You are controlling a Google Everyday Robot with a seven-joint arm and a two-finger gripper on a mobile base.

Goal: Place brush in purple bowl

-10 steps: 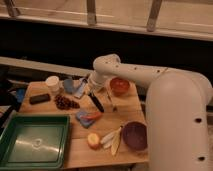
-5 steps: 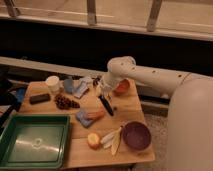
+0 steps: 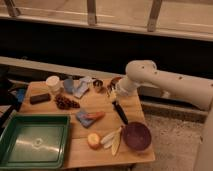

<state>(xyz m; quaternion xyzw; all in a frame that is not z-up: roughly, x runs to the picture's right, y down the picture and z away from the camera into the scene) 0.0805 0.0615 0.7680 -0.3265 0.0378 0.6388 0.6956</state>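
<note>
My gripper hangs over the right part of the wooden table, at the end of the white arm that reaches in from the right. It is shut on the top end of the long black brush. The brush slants down and to the right, and its lower tip is just above and left of the purple bowl. The purple bowl stands near the table's front right corner. The orange bowl is mostly hidden behind the gripper.
A green tray stands at the front left. A white cup, a black block, grapes and blue packets lie at the back. A blue sponge with an orange piece, an apple and a banana lie left of the bowl.
The gripper has carried the brush to the right and forward, from the table's middle toward the purple bowl. The arm has swung right with it.
</note>
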